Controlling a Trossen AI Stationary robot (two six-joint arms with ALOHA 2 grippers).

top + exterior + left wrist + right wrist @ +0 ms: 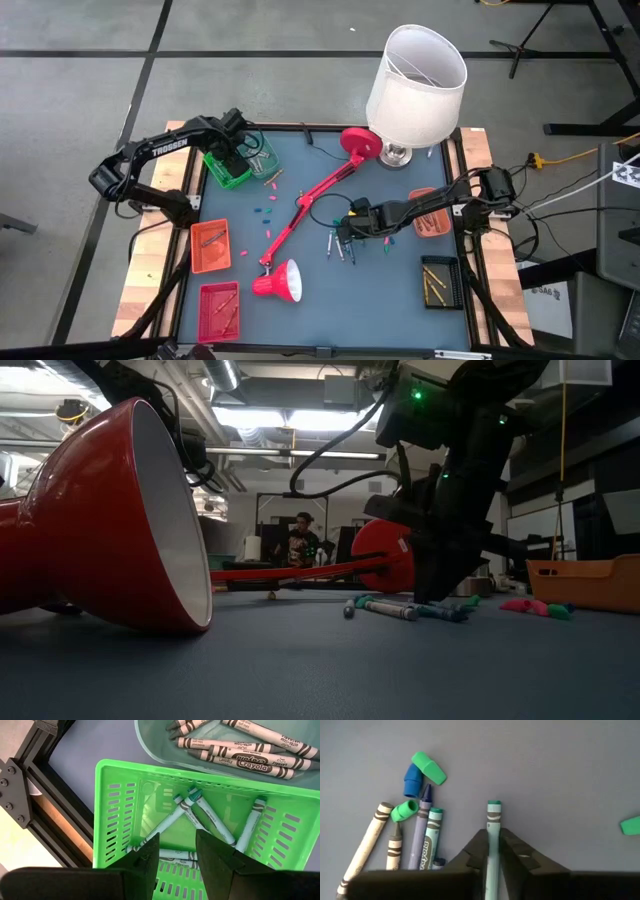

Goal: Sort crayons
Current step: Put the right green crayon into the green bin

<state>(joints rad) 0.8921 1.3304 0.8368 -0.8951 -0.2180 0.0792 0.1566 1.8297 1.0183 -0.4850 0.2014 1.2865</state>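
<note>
Right gripper (494,851) is down on the blue-grey table mat (310,300), a bit right of the middle, and its two dark fingers are pinched in on a teal crayon (493,827). The crayon runs straight out between the fingertips, with its tip poking past them. Looks like a proper grip, the pads are tight against both sides.

Just beside it there's a little loose pile (412,837) still on the mat: a cream one, a grey one, a purple one and another teal one, lying roughly parallel, plus some green and blue eraser caps (420,775) at their tips. Another green cap sits well off to the other side.

Left gripper (176,851) hovers over the green basket (228,170) at the back left of the table, fingers apart with nothing between them. That basket has several teal/green crayons (202,817) lying in the bottom. The clear tub (150,742) touching it holds grey ones.

Elsewhere: orange tray (210,247) and red tray (219,309) on the left side, an orange bin (432,214) and a black bin (440,284) with yellowish sticks on the right. A red desk lamp (310,200) lies tipped over across the middle, and a white lampshade (415,85) stands at the back.
</note>
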